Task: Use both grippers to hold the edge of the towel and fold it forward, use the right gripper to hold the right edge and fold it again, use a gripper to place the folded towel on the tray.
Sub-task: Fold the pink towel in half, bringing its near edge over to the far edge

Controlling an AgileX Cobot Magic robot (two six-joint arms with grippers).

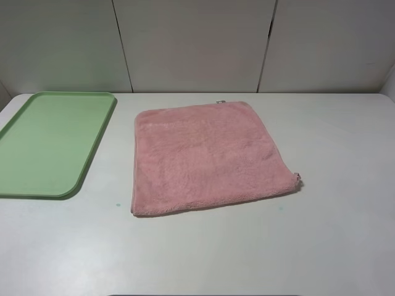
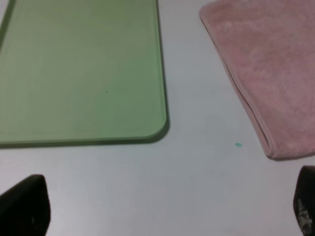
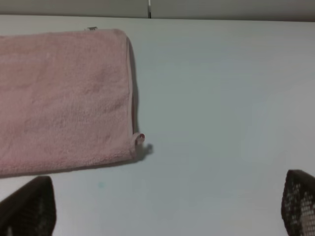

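The pink towel (image 1: 210,157) lies flat and folded over in the middle of the white table, with a small tag (image 1: 220,102) on its far hem. The light green tray (image 1: 49,142) sits to its left, with nothing on it. Neither gripper shows in the exterior high view. In the left wrist view the left gripper (image 2: 167,204) is open and empty, its fingertips (image 2: 27,204) wide apart above bare table, short of the tray (image 2: 83,69) and the towel's near-left corner (image 2: 275,147). In the right wrist view the right gripper (image 3: 167,206) is open and empty, short of the towel's near-right corner (image 3: 138,140).
The white table (image 1: 333,234) ends at a light panelled wall (image 1: 197,43) behind. A small green speck (image 1: 116,204) marks the table near the towel's near-left corner. Bare table lies to the right of the towel.
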